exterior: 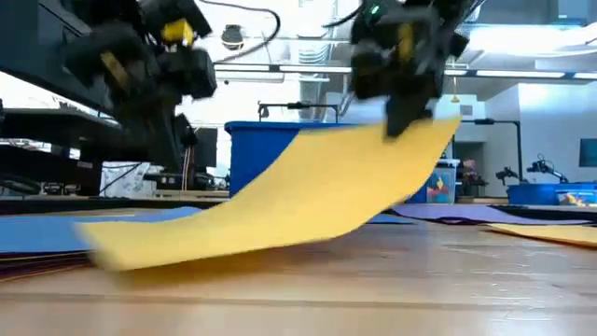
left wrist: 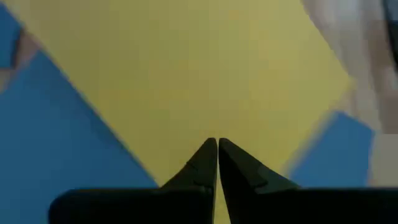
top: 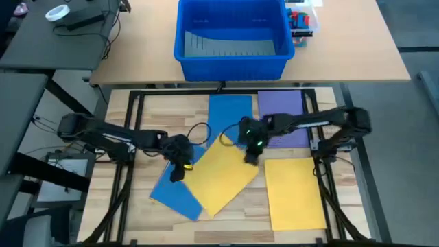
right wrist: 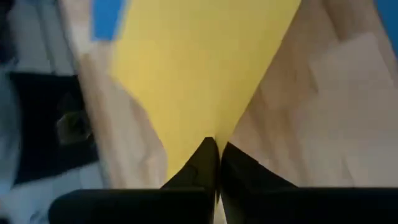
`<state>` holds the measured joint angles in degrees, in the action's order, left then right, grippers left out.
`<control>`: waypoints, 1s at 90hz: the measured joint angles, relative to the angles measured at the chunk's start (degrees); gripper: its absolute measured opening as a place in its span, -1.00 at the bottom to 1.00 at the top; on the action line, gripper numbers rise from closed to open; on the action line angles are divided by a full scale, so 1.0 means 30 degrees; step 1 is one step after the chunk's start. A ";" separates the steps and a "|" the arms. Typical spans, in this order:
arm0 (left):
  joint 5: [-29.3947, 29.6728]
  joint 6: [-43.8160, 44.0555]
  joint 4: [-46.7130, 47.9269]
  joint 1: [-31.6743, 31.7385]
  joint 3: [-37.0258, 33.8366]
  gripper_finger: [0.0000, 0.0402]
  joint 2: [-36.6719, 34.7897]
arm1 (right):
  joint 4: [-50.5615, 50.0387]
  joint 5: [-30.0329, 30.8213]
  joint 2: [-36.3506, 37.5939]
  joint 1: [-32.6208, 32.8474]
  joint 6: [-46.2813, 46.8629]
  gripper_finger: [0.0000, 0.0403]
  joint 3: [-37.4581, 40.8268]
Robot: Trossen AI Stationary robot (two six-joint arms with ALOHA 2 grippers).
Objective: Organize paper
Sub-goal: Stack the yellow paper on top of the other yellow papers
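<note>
A yellow sheet of paper [top: 223, 178] lies askew mid-table. Its far right corner is raised, and its near left end [exterior: 117, 250] rests on the table. My right gripper [top: 250, 156] is shut on that raised corner. My left gripper [top: 178, 171] is shut over the sheet's left edge, its fingertips [left wrist: 217, 146] above yellow paper. A blue sheet [top: 175, 193] lies partly under the yellow one. Another blue sheet [top: 230, 113] and a purple sheet [top: 285, 113] lie flat farther back, and a second yellow sheet [top: 295, 192] lies at the near right. My right gripper pinches the yellow sheet's corner [right wrist: 208, 127] between its two fingers, coming from above. A single layer shows. That end is lifted clear [exterior: 415, 140]; the sheet sags in a curve down to its other end on the table. Whether my left gripper touches the sheet, I cannot tell.
A big blue bin [top: 233, 34] stands on the far table beyond the work frame. A black frame [top: 130, 103] borders the wooden top. Bare wood [right wrist: 323, 106] shows between the two yellow sheets and along the near edge.
</note>
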<state>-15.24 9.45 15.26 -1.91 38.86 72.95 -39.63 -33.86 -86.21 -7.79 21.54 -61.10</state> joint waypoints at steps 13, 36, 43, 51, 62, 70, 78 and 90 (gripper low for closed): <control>0.0154 0.0679 0.0185 0.0007 0.0142 -1.00 -0.1553 | -0.5623 -0.4456 0.3114 -0.0450 -0.2568 -1.00 -0.0022; 0.1720 0.2889 0.0143 0.0007 0.0142 -1.00 -0.1982 | -1.2660 -0.0863 0.4171 -0.0052 -0.9531 -1.00 0.0341; 0.1753 0.3211 0.0134 0.0007 0.0142 -1.00 -0.1982 | -1.2612 0.0553 0.3720 -0.0236 -1.0275 -1.00 0.0798; 0.1776 0.3804 0.0127 0.0007 0.0149 -1.00 -0.1982 | -1.2723 0.2690 0.3016 -0.0419 -1.0804 -1.00 0.1649; 0.1913 0.4559 0.0120 0.0007 0.0149 -1.00 -0.1982 | -1.2502 0.3808 0.2025 -0.0454 -1.1551 -1.00 0.2976; 0.1961 0.4738 0.0120 0.0007 0.0149 -1.00 -0.1982 | -1.2074 0.4267 0.1169 -0.0212 -1.1404 -1.00 0.3243; 0.2092 0.4784 0.0120 0.0007 0.0156 -1.00 -0.1982 | -1.2091 0.4932 0.0317 0.0025 -1.0976 -1.00 0.3257; 0.2220 0.4811 0.0105 0.0007 0.0156 -1.00 -0.1982 | -1.2073 0.5244 -0.1089 0.0329 -1.0710 -1.00 0.3257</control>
<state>-8.58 23.88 15.57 -1.89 39.33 67.00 -75.85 -18.13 -89.48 -6.80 -10.59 -51.33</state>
